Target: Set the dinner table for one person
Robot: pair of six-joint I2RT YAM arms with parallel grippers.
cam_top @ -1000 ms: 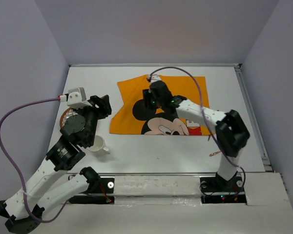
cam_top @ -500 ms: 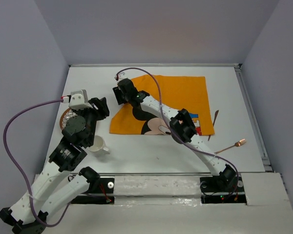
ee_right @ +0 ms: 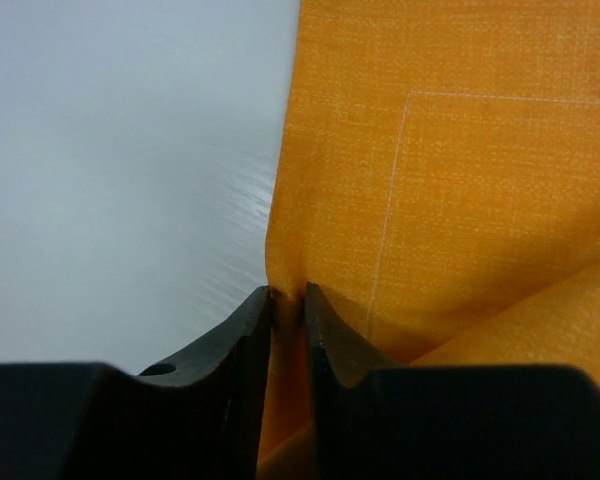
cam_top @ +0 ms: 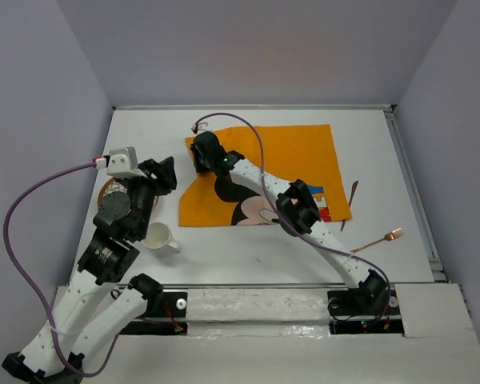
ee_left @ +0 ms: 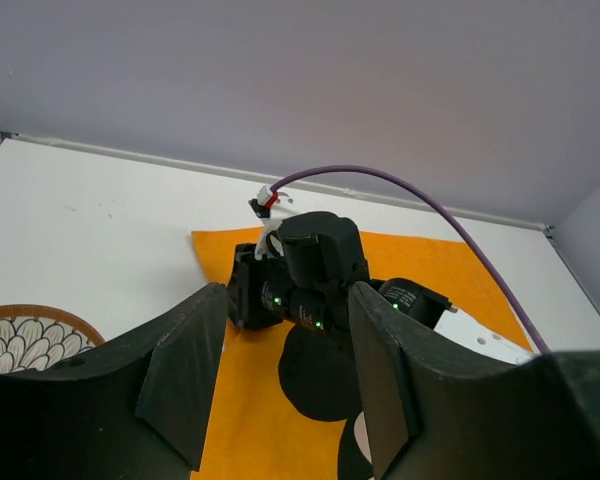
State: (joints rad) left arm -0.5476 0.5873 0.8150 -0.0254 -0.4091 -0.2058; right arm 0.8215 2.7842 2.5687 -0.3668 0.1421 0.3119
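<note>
Orange placemat (cam_top: 292,156) with a Mickey Mouse print lies on the white surface (cam_top: 248,248), which spreads in front of both arm bases and is walled on 3 sides. The right tool (ee_right: 288,300) reaches across the cloth to its left edge near the far corner. Its 2 fingers are pressed together on that edge, with a fold of cloth rising beside them. The left tool (ee_left: 283,375) hovers between a patterned plate (cam_top: 109,189) and the placemat's left edge, its fingers apart with nothing between them. A white mug (cam_top: 160,238) stands on the surface just beside the left arm. Right of the placemat lie a copper fork (cam_top: 380,238) and 1 slim utensil (cam_top: 354,192), too small to identify.
</note>
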